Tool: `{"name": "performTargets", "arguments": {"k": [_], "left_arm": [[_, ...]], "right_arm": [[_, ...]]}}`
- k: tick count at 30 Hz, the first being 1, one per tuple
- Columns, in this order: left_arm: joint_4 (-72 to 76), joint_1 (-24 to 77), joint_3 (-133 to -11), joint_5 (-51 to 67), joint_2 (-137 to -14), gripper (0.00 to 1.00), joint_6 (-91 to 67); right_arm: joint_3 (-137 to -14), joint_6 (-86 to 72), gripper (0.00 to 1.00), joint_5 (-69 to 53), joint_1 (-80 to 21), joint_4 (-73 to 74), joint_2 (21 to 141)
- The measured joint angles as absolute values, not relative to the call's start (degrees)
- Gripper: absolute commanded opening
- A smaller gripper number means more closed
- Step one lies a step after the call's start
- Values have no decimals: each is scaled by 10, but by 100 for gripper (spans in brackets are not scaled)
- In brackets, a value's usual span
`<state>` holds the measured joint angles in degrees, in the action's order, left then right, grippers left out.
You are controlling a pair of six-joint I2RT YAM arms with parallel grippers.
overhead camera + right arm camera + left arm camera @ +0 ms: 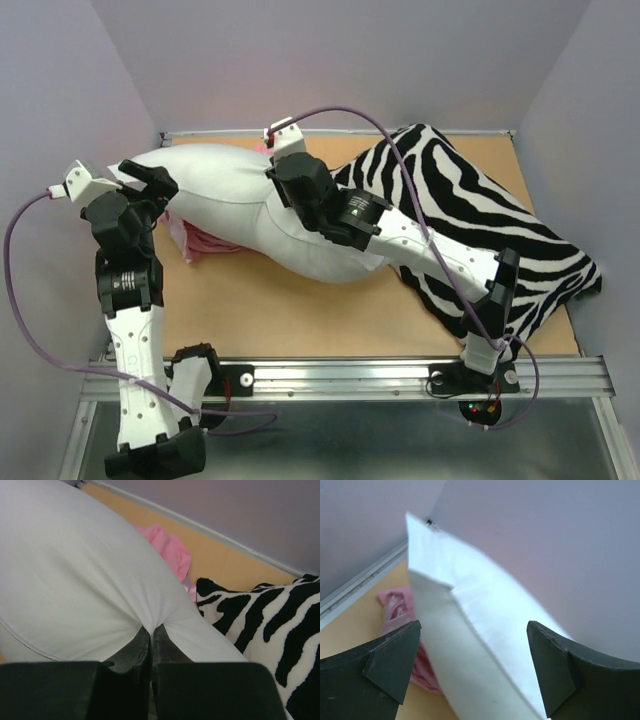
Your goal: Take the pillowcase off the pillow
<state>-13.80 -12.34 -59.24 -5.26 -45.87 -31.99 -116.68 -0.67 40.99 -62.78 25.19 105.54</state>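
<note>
The right gripper [150, 640] is pinched tight on a fold of the pillow [240, 200], its jaws closed with white fabric puckered between them. In the overhead view it grips the pillow's far right part, beside the zebra-striped pillow [490, 220] that covers the right side of the table [320, 310]. The left gripper [472, 650] stands wide open and holds nothing; its two dark fingers [395, 655] straddle the pillow's left end without visibly touching it.

The pillow lies bare and white across the far middle of the table, lifted on its left corner. The pillowcase [210, 240] shows as a crumpled pink heap under the pillow's near left edge, with another pink scrap peeking out on the far side by the zebra one; whether any of it is caught under the pillow I cannot tell.

The cover looks essentially off, so the step in hand seems to be separating the two. Doing it well likely means keeping the right pinch firm and lifting the pillow clear, while the left jaws drop low to take only satin, not white ticking.
</note>
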Motion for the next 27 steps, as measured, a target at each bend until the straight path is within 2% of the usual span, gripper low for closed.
{"name": "performTargets", "arguments": {"k": [5,10,11,12,15,16,17,18,20,27], "left_arm": [[-135,-124,-606,10,-424,99,-314],[-132,-124,-604,73,-411,99,-305],[-130,-124,-600,83,-409,99,-303],[-126,-124,-593,90,-407,99,-301],[-126,-124,-561,117,-396,99,-289],[-126,-123,-548,130,-391,99,-283],[-126,-123,-540,139,-388,99,-278],[-128,-123,-529,151,-384,99,-273],[-131,-116,-514,170,-378,99,-260],[-126,-76,-504,203,-345,99,-235]], "right_arm": [[-1003,-79,1,345,-607,209,1043],[-821,-155,2,250,-616,84,979],[-793,-170,7,230,-621,65,963],[-764,-188,22,205,-626,44,948],[-718,-224,50,153,-632,18,924],[-705,-238,66,135,-631,11,916],[-695,-243,74,121,-630,3,910],[-681,-253,87,107,-630,0,897],[-663,-267,100,88,-630,-5,873],[-648,-277,100,86,-627,13,748]]}}
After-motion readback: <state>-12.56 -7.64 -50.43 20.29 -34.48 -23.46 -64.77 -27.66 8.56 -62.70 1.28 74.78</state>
